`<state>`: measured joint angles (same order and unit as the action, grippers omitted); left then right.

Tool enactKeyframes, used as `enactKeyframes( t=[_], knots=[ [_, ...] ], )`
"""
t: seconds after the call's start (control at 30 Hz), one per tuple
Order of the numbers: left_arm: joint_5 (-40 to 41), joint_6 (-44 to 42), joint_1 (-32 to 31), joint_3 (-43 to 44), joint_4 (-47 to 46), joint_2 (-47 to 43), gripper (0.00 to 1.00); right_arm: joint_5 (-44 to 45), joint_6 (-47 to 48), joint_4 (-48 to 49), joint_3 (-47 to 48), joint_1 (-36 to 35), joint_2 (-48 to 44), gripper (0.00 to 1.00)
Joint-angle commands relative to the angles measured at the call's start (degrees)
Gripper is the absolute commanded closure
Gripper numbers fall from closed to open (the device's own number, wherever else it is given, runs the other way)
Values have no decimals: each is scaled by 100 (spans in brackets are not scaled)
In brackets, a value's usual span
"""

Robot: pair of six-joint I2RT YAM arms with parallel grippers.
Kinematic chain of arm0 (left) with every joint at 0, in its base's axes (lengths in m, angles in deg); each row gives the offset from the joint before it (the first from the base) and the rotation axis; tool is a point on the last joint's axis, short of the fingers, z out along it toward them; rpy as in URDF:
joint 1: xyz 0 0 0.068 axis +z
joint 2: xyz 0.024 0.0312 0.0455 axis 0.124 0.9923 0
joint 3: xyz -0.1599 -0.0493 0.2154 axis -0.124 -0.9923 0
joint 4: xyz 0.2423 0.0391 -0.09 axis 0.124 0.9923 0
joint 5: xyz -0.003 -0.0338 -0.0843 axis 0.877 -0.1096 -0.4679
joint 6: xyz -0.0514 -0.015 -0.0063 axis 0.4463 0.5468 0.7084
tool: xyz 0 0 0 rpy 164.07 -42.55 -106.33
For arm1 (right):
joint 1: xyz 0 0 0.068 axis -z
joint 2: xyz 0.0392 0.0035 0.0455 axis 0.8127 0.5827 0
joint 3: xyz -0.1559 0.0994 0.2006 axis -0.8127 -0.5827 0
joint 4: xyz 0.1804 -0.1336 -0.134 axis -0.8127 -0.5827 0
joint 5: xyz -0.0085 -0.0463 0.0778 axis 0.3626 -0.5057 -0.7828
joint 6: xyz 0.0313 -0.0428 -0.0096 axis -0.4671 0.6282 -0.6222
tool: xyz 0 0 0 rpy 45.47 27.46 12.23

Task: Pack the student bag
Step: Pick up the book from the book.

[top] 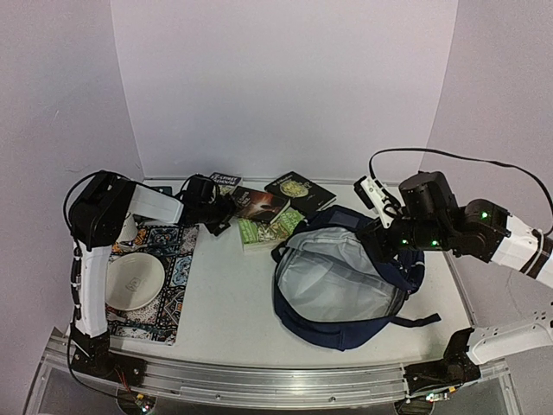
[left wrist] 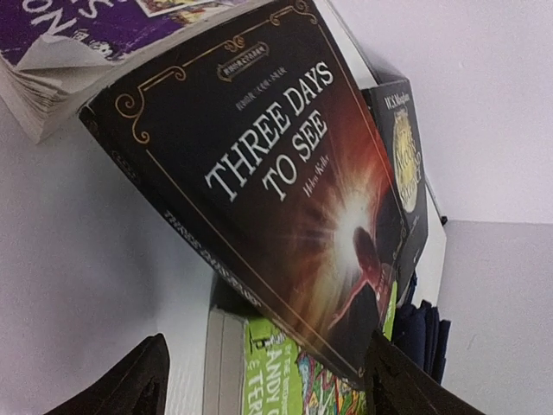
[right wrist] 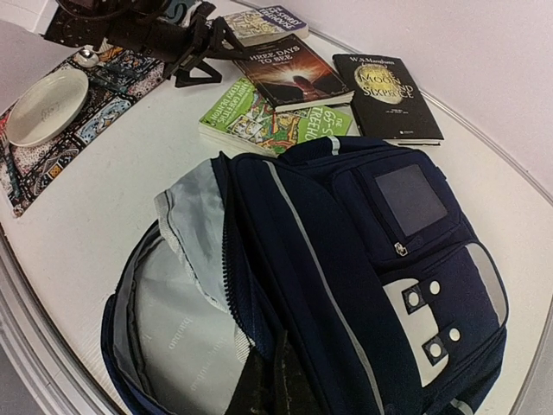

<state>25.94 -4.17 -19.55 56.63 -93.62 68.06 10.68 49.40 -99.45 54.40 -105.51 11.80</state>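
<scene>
The student bag (top: 346,294) lies on the table right of centre, its main compartment unzipped and the grey lining showing (right wrist: 173,320). My right gripper (top: 389,238) is shut, its dark fingertips (right wrist: 285,380) pinching the bag's zipped rim and holding the mouth open. My left gripper (top: 226,212) stands open at the back of the table. Between its fingers (left wrist: 268,380) is the near corner of the book "Three Days to See" (left wrist: 268,164), which rests tilted on a green book (left wrist: 285,372). The fingers do not touch the book.
A dark book with a gold emblem (top: 300,189) lies right of the stack. Behind the left gripper lies a purple paperback (top: 225,180). A white bowl (top: 134,281) sits on a patterned mat (top: 173,259) at the left. White walls enclose the back and sides.
</scene>
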Motion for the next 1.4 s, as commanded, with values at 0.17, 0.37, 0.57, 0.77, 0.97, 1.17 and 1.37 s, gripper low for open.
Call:
enactKeyframes(
  t=[0.17, 0.37, 0.57, 0.77, 0.97, 1.17, 1.37],
  knots=[
    [161, 772, 104, 791, -444, 823, 36, 114, -61, 693, 209, 19, -97, 100],
    [65, 924, 136, 1026, -615, 1103, 63, 135, -95, 720, 166, 19, -79, 100],
    [93, 923, 162, 956, -912, 935, 94, 159, -138, 720, 105, 19, -60, 100],
    [-96, 590, 155, 733, -1153, 294, 100, 326, -147, 720, 10, 22, -26, 100],
    [-537, 229, 153, 156, -1217, -716, 100, 525, -211, 702, -74, 20, 264, 100],
    [-1104, -253, 153, -602, -1211, -1662, 100, 27, -222, 719, -97, 20, 857, 100],
    [-1847, -645, 155, -1168, -1202, -2270, 100, -646, -502, 1013, -208, 18, 1487, 99]
  ],
)
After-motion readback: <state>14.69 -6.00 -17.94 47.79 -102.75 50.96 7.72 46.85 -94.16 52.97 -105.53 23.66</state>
